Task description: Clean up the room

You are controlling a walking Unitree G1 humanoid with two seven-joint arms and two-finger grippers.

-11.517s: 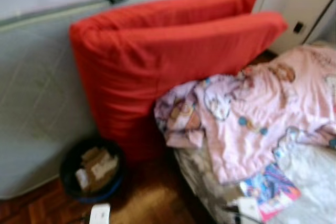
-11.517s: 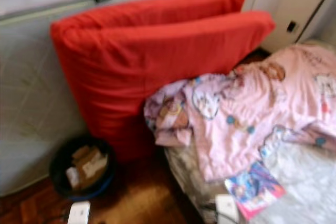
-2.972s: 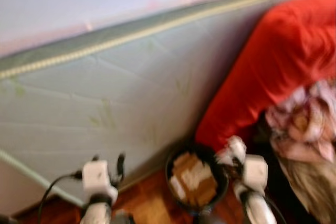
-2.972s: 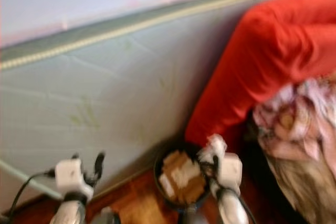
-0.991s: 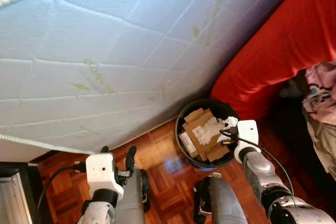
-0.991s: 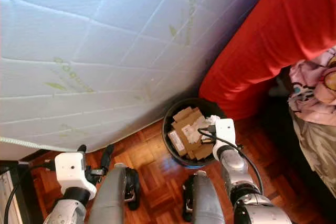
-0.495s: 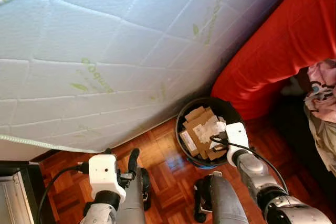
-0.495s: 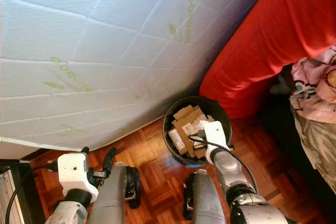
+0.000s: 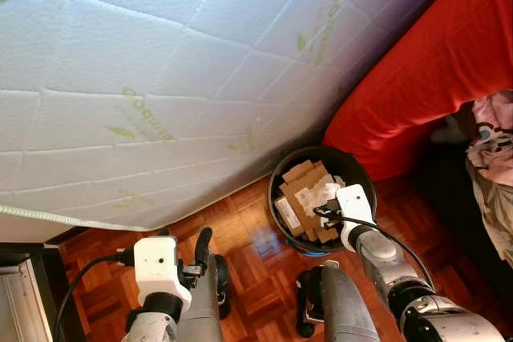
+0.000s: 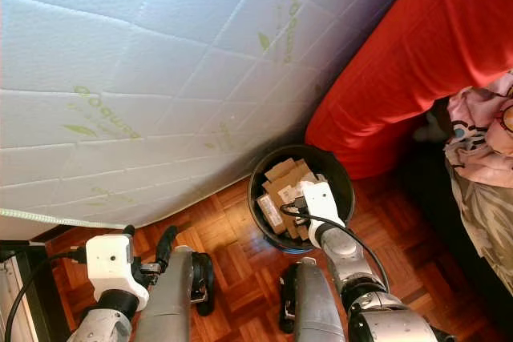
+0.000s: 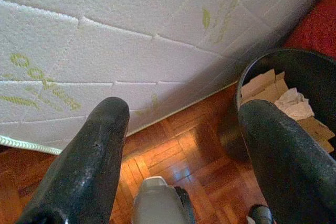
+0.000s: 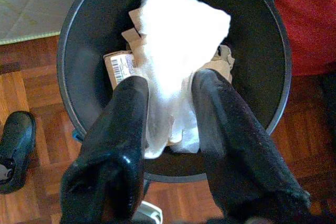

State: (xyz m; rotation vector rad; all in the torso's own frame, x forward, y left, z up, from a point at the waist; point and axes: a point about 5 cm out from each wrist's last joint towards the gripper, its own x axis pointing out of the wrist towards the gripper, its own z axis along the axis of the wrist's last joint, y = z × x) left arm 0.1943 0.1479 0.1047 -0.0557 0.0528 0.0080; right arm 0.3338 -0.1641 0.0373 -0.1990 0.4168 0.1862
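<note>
Right gripper (image 12: 169, 95) clamped on white tissue (image 12: 176, 51) over black bin (image 9: 353, 167), lower centre. Left gripper (image 11: 181, 124) fingers apart, idle, lower left.

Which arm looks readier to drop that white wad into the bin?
The right. Its gripper hangs directly over the black bin with the white tissue between its fingers. The left gripper is open and empty, off to the bin's side over the floor.

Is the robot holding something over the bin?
Yes. The right gripper pinches a crumpled white tissue by its lower end, above the black bin. The left gripper holds nothing.
</note>
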